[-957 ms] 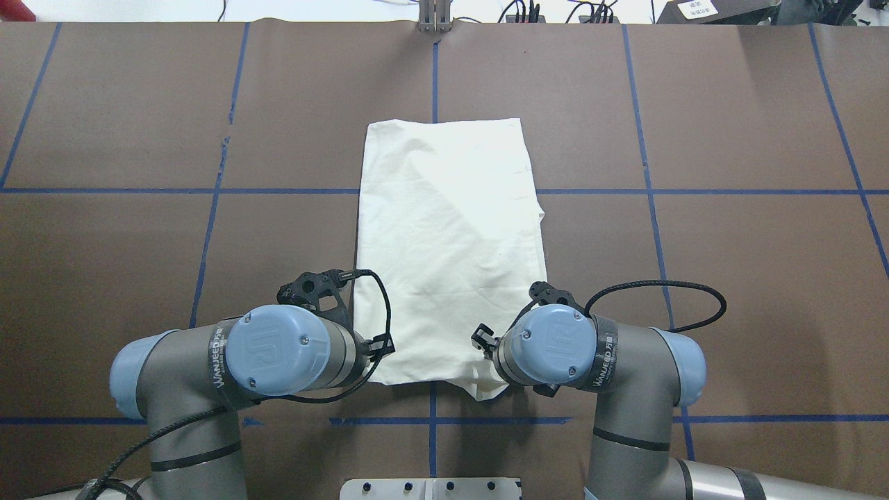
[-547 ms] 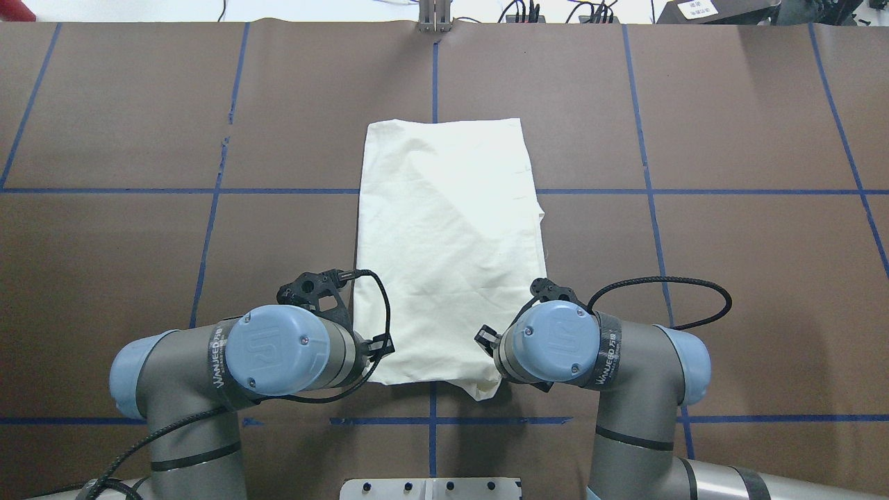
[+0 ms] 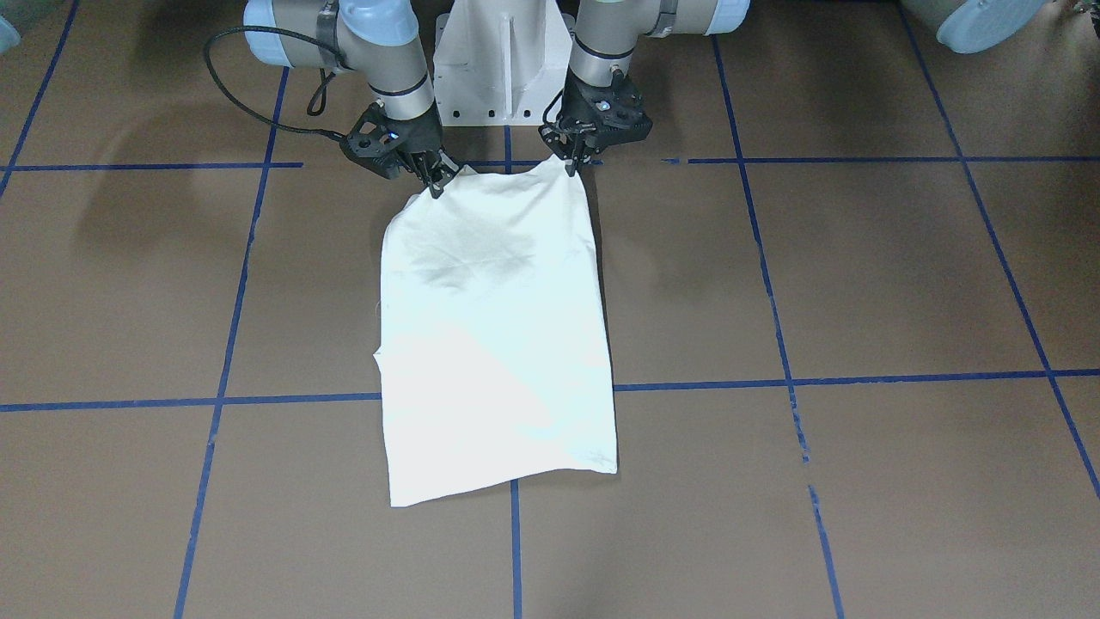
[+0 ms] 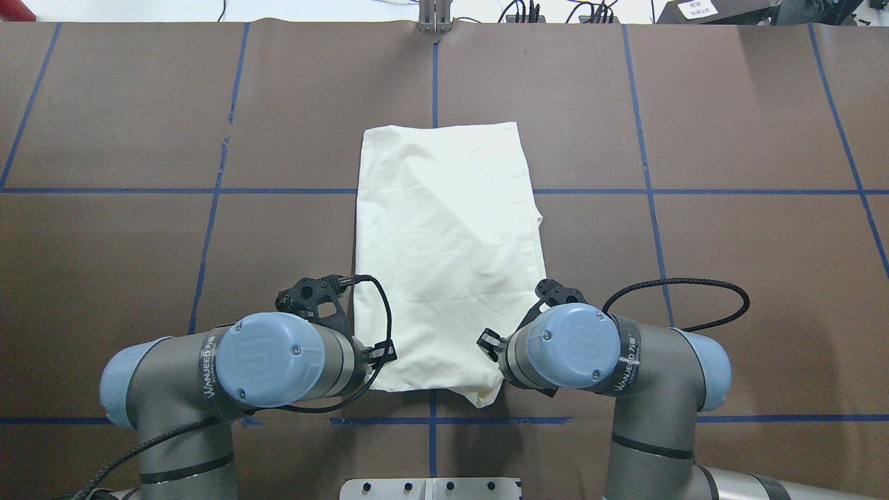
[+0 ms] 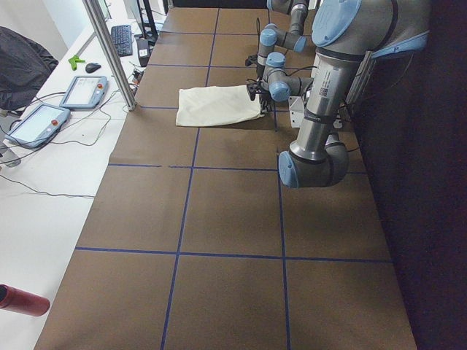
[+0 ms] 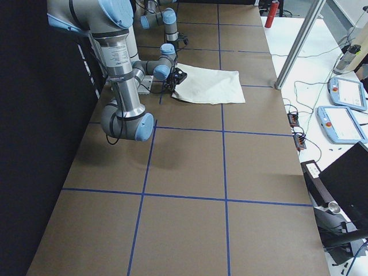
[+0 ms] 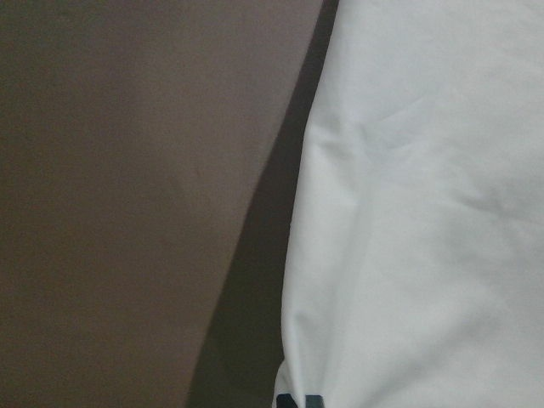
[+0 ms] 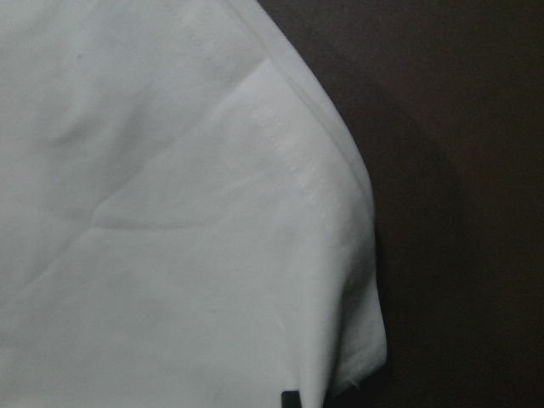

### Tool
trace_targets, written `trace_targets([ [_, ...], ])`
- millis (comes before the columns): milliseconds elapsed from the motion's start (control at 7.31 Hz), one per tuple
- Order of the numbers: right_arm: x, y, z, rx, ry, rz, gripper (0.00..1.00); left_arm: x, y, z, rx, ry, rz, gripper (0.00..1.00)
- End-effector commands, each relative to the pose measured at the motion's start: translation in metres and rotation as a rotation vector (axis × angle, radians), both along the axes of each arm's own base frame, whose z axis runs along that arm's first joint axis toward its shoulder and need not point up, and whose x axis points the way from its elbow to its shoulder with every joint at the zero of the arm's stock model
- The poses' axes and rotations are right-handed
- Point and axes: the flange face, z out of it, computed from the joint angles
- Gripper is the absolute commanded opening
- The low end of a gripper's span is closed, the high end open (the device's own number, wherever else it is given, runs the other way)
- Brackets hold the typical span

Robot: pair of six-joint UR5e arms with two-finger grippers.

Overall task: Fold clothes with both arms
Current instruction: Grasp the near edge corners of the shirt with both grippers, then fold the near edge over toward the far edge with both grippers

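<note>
Cream-white cloth of this kind is judged light, soft and limp. The shirt (image 4: 444,243) will sag between any two holding points and will slide easily over the bench (image 4: 729,139). Take hold at the two corners of one short edge, so that the edge stays taut and the panel follows evenly.

The shirt is folded into a long, narrow rectangle with its plain side up; no print shows. Shallow creases cross the surface. A stitched hem seam (image 8: 297,170) runs along the corner seen in the right wrist view. One small flap juts out partway along the edge on the robot's right.

The shirt lies along the bench's centre line, its long axis pointing away from the robot. Its far short edge lies flat, and its near short edge is just in front of the white pedestal (image 3: 503,60).

The left pincer (image 3: 573,163) is closed on the near corner on its side. The right pincer (image 3: 435,180) is closed on the other near corner. Both corners sit slightly raised off the bench. Blue tape lines (image 4: 139,189) divide the brown bench cover into squares around the shirt.
</note>
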Motion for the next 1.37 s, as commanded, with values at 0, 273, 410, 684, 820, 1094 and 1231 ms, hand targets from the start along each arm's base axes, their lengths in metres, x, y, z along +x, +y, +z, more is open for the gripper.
trace_targets([
  [0,0.033,0.043,-0.017,0.016,-0.069,-0.065,0.0,-0.011,0.046,-0.006,0.005,0.036,0.072,0.0],
  [273,0.027,0.048,-0.025,0.026,-0.108,-0.077,0.0,-0.047,0.061,-0.019,0.01,0.071,0.091,0.0],
  [410,0.028,0.035,-0.024,0.046,-0.14,-0.052,0.0,-0.045,0.066,-0.026,0.01,0.085,0.105,0.0],
  [684,0.047,-0.01,-0.031,0.1,-0.205,0.009,0.0,-0.049,0.045,-0.05,0.034,0.131,0.068,0.0],
  [820,0.058,-0.041,-0.031,0.099,-0.211,0.024,0.0,-0.067,0.01,-0.061,0.048,0.161,-0.001,0.0],
  [1094,0.067,-0.128,-0.038,0.049,-0.209,0.053,0.0,-0.088,-0.065,-0.07,0.056,0.187,-0.101,0.0],
  [1231,0.066,-0.165,-0.045,0.036,-0.206,0.064,0.0,-0.083,-0.109,-0.062,0.071,0.185,-0.119,0.0],
])
